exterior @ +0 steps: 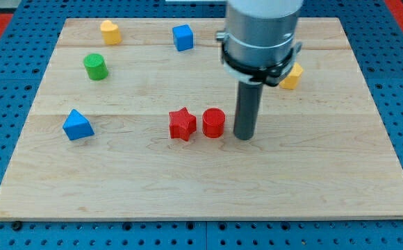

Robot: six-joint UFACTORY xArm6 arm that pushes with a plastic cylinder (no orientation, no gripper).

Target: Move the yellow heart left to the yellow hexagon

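The yellow heart sits near the board's top left. The yellow hexagon sits right of centre in the upper half, partly hidden behind the arm's grey body. My tip rests on the board near the middle, just right of the red cylinder and well below and left of the yellow hexagon. It is far from the yellow heart and touches no block.
A red star lies just left of the red cylinder. A blue cube is at the top centre, a green cylinder at the upper left, and a blue triangle at the left. The wooden board ends at a blue pegboard.
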